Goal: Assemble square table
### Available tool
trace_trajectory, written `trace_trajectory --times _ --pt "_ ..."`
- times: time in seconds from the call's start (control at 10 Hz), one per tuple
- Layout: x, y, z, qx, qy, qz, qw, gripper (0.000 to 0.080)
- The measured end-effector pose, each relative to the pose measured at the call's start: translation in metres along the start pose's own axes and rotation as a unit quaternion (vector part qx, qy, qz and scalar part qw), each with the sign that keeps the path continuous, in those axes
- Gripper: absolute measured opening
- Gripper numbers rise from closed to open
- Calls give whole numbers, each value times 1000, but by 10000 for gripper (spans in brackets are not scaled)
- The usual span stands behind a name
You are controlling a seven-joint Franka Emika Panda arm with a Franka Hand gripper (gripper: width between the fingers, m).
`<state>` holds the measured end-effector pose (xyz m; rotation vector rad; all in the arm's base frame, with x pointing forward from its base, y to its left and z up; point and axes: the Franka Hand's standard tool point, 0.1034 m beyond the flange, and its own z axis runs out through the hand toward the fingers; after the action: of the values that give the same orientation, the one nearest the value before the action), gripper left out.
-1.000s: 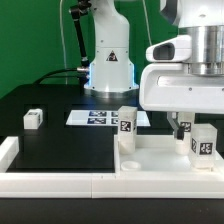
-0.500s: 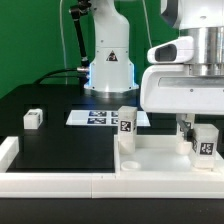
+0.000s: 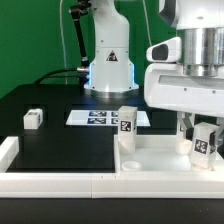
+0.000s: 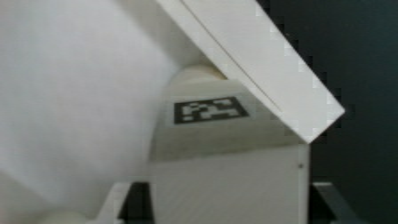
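The white square tabletop [image 3: 160, 162] lies at the exterior view's lower right. One tagged white leg [image 3: 126, 122] stands upright at its far-left corner. My gripper [image 3: 200, 131] is shut on a second tagged leg [image 3: 204, 141], which is tilted at the tabletop's right side. In the wrist view this leg [image 4: 217, 150] fills the space between my fingers, with its tag facing the camera, and the tabletop's rim [image 4: 249, 60] runs behind it. A third leg [image 3: 33, 118] lies loose on the black table at the left. The fourth leg stands at the tabletop's far-right corner, partly behind my gripper.
The marker board [image 3: 98, 117] lies flat in front of the robot base [image 3: 108, 65]. A long white border rail [image 3: 55, 183] runs along the front edge and turns up at the left end.
My hand has closed on the leg. The leg now leans instead of standing straight. Nothing else has moved.
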<state>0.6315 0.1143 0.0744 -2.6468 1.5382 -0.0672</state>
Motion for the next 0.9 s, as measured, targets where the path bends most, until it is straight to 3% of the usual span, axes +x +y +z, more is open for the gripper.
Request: trace_trajectory --times 0.3,0.6,0.7,0.8,0.9 --pt "2 3 3 2 -20 251 968 296" --pt "3 4 3 2 -20 272 962 297" --pt "2 4 4 2 -19 251 968 389" --pt "-6 1 5 -3 -5 158 987 529" --pt "-15 -2 6 -7 7 40 999 612"
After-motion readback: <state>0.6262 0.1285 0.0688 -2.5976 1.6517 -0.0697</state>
